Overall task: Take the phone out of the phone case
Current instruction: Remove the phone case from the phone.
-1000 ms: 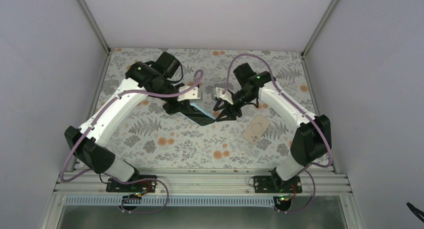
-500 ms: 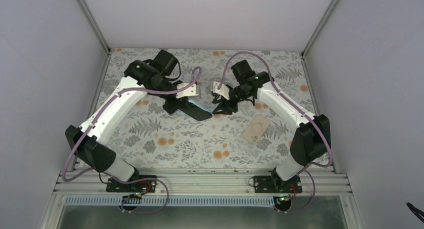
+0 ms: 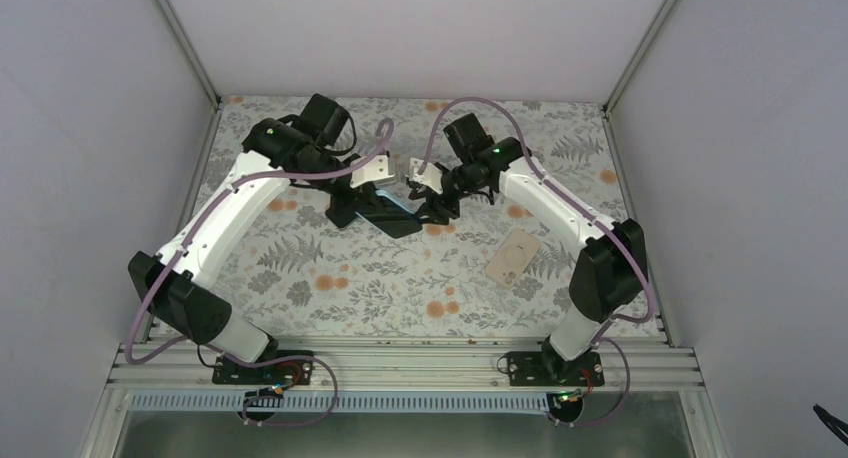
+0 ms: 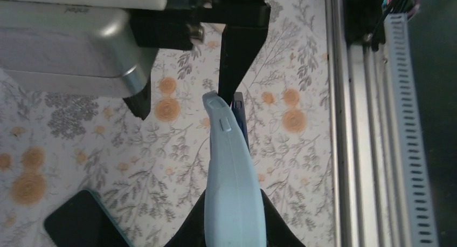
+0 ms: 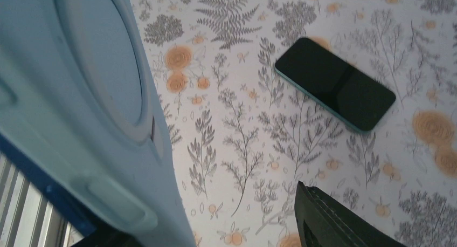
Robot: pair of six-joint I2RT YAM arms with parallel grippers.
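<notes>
Landmark: black phone with a teal rim, lying flat and screen-up on the floral table cover. Left gripper is clamping the light blue phone case edge-on between its closed fingers, holding it off the cover well above the level of the black phone and not touching it. A dark blue phone is showing as a thin strip along the case's side; cannot tell whether it is sitting fully in the case. Right gripper is standing with fingers spread, straddling the case's free end. One finger is sitting right at the dark blue strip, contact unclear; the other is hanging apart from the case on the black phone's side. In the way: both grippers are crowding together high above the black phone. A beige phone case is resting flat, well apart from the black phone, toward the right arm's base. Open room: bare cover is lying between the black phone and the aluminium rail at the near edge. White enclosure walls are bounding the cover on three sides, well out from the black phone.
</notes>
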